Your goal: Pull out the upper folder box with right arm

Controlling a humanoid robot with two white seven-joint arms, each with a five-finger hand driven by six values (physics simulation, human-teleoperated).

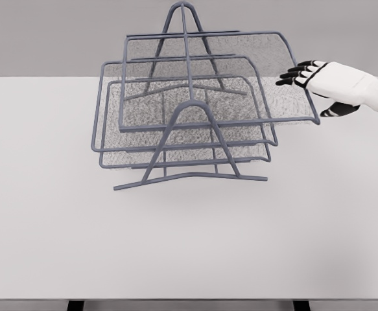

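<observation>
At upper right, the white right robot hand (318, 87), fingers together over the right rim, has partly pulled out the top grey wire-mesh tray (214, 78) of a rack at upper centre; hooking its rim squarely should avoid tipping

"What is the big flat thing?"
"A white table (189, 246). It has dark legs (76, 304) at the bottom."
"And behind it?"
"A plain grey wall (52, 35). The light is soft."
</observation>
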